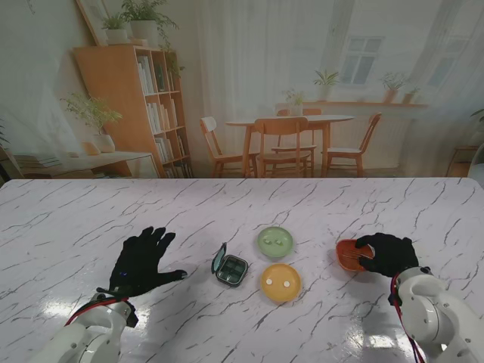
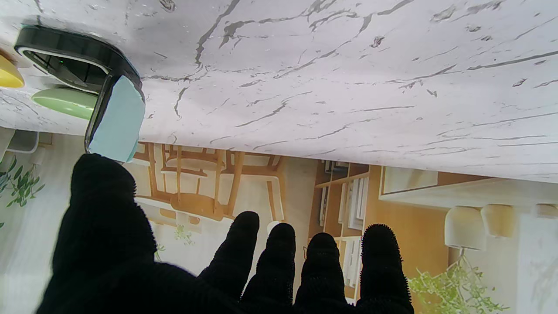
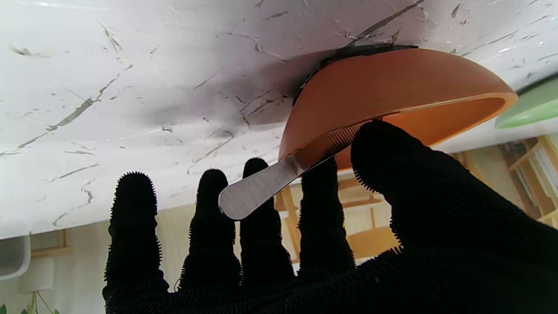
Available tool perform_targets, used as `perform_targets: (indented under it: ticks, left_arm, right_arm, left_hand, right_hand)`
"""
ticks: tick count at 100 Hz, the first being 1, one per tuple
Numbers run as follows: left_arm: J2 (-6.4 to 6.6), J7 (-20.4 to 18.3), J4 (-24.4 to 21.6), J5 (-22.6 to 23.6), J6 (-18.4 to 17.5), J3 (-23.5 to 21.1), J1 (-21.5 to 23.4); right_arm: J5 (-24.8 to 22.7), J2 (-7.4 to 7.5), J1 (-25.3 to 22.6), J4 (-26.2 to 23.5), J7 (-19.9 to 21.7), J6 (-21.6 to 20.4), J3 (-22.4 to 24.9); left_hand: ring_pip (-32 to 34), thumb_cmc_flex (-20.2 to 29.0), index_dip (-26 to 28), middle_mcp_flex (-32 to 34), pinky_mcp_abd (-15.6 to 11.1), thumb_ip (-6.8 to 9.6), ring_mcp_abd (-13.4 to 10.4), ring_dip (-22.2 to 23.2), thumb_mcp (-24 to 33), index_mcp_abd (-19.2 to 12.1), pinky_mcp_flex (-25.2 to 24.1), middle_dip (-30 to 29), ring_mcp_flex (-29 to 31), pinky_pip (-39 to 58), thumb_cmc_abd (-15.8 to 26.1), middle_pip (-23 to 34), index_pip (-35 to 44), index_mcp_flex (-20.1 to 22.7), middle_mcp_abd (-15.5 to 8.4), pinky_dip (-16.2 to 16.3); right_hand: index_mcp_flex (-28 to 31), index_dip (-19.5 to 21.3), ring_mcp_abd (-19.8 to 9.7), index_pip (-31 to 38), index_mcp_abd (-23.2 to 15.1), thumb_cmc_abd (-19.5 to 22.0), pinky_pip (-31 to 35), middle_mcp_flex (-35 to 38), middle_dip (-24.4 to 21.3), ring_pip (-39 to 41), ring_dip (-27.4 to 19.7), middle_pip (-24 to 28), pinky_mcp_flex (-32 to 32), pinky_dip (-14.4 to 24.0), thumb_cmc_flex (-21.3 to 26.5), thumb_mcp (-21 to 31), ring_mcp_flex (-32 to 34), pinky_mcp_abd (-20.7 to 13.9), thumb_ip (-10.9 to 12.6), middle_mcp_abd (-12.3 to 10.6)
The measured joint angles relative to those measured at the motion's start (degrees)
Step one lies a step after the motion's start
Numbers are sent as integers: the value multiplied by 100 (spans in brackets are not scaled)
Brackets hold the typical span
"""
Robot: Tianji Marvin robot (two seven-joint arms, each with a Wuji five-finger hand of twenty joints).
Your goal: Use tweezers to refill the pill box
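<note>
The marble desk [image 1: 91, 219] carries three dishes: one green [image 1: 275, 241], one yellow [image 1: 280, 282], one orange [image 1: 349, 255]. No writing is readable anywhere. The green and yellow dishes each hold two white pills. One pill box [image 1: 231, 268] stands lid-up just left of the yellow dish. The left robot hand [image 1: 141, 261] hovers flat above the desk, fingers spread, holding nothing, well left of the box. The right robot hand [image 1: 389, 253] reaches over the orange dish, thumb [image 3: 392, 161] touching the one pair of tweezers [image 3: 261, 187] resting across its rim; a firm grip cannot be told.
</note>
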Motion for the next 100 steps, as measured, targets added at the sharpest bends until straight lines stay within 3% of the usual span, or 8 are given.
perform_targets:
  ticks: [29, 52, 70, 72, 79, 87, 89, 100]
  left_arm:
    - [-14, 58, 15, -59, 12, -6, 13]
    - [-33, 122, 37, -118, 14, -61, 71]
    - [-35, 175, 70, -128, 12, -62, 85]
    - [-36, 180, 73, -128, 11, -62, 85]
    - [-37, 201, 89, -128, 10, -62, 84]
    - [-39, 233, 110, -128, 10, -62, 84]
    - [-40, 241, 115, -129, 9, -61, 84]
    - [-45, 291, 143, -170, 1, -56, 84]
  right_arm:
    - [200, -15, 260, 288, -253, 54, -249]
    - [182, -19, 317, 297, 43, 84, -309]
    - [155, -17, 288, 273, 12, 81, -307]
    - [156, -17, 283, 273, 4, 77, -305]
    - [163, -17, 263, 265, -10, 62, -293]
    - [163, -17, 252, 259, -22, 47, -286]
    - [163, -17, 250, 259, -29, 45, -286]
    - [166, -17, 239, 268, -75, 36, -288]
  left_hand:
    - [9, 1, 8, 61, 0, 0, 1, 0, 0, 0, 7, 0, 24, 5, 70, 24, 14, 60, 0, 0]
    - [25, 1, 9, 192, 0, 0, 0, 0, 0, 0, 10, 4, 39, 10, 70, 86, 20, 127, 0, 6]
    - [43, 6, 10, 204, 0, 0, 1, 0, -1, 0, 10, 4, 52, 10, 123, 86, 22, 158, 0, 9]
    - [43, 11, 10, 204, 0, 0, 1, 0, -1, 0, 10, 4, 53, 10, 137, 86, 23, 158, 0, 9]
    - [43, 62, 10, 204, 0, 0, 1, 0, -1, 0, 10, 4, 53, 10, 137, 86, 23, 159, 0, 10]
    - [43, 61, 10, 205, 0, 0, 1, 0, -1, 0, 11, 4, 53, 11, 137, 86, 23, 160, 0, 10]
    - [43, 62, 10, 205, 0, 0, 1, 0, -1, 0, 13, 4, 53, 12, 137, 86, 23, 160, 0, 10]
    - [44, 62, 10, 209, 0, 0, 0, 6, -1, 0, 21, 4, 54, 52, 137, 86, 27, 185, 0, 13]
  right_hand:
    - [301, 1, -2, 465, -194, -84, 588, 416, 27, 615, 268, 189, 514, 290, 140, 179, 353, -1, 0, -39]
    - [590, 142, -3, 666, -195, -86, 865, 588, 98, 1140, 567, 385, 837, 600, 213, 237, 504, -1, 0, -8]
    - [625, 142, -28, 654, -157, -130, 1106, 696, 163, 1562, 741, 565, 1025, 786, 364, 242, 597, -1, 0, 1]
    - [645, 142, -41, 646, -148, -142, 1136, 732, 165, 1580, 769, 579, 1046, 800, 396, 242, 603, -1, -161, -1]
    - [683, 90, -97, 614, -109, -146, 1214, 772, 166, 1722, 789, 579, 1173, 876, 475, 242, 655, -1, -403, -1]
    - [690, -1, -110, 619, -95, -217, 1310, 827, 166, 1971, 924, 579, 1278, 953, 601, 244, 775, -1, -411, 21]
    - [697, -57, -113, 648, -88, -226, 1357, 854, 166, 2042, 957, 576, 1323, 969, 601, 244, 831, -1, -521, 27]
    - [697, -195, -152, 712, -84, -232, 1498, 893, 166, 2284, 1076, 575, 1500, 1081, 672, 244, 1018, -1, -633, 42]
